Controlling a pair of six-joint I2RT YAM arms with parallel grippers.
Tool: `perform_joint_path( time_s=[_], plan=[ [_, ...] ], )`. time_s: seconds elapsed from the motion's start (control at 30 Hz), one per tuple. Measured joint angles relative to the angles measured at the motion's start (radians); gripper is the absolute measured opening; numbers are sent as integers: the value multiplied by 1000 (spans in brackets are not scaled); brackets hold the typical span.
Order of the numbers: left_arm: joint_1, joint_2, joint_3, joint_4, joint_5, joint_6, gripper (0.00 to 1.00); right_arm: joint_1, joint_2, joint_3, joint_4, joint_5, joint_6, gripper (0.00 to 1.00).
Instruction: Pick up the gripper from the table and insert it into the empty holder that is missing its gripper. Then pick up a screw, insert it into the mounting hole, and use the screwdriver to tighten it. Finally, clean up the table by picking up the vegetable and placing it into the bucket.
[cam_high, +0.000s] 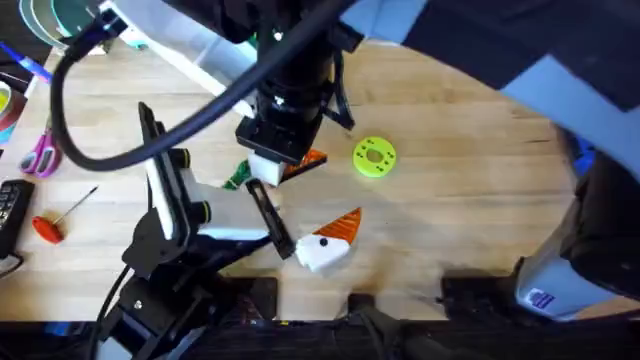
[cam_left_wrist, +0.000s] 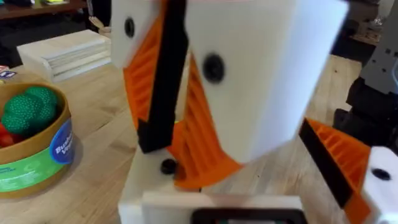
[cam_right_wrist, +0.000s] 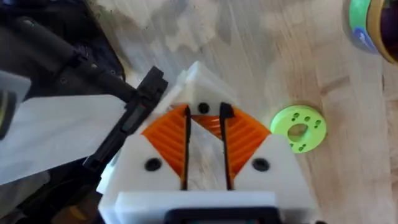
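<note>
Pink scissors (cam_high: 40, 152) and 1 red-handled tool (cam_high: 47, 228) lie far left on the surface (cam_high: 450, 200). The vegetable (cam_high: 237, 178) lies just left of the right gripper (cam_high: 290, 165), whose 2 orange fingers (cam_right_wrist: 168, 134) stand slightly spread (bare wood between them). I cannot tell the left gripper's (cam_high: 330, 243) state. A lime disc (cam_high: 375, 157) lies near, rightward.

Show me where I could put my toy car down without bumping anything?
The widest bare wood lies right of the green ring, out toward the table's right side. A smaller patch sits between the red-handled tool and the left arm. The middle is crowded: the right arm hangs there too.
</note>
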Motion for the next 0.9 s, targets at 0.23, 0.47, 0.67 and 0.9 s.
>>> perform_joint_path(
  time_s=[0.23,0.47,0.67,0.9],
  plan=[
    [0,0,0,0,0,0,993,-9,4,27,-21,14,0,738],
    [0,0,0,0,1,0,993,-37,18,146,-100,9,3,978],
    [0,0,0,0,1,0,993,-126,9,254,-161,10,4,983],
    [0,0,0,0,1,0,993,-225,-60,256,-167,10,-9,987]
  ],
)
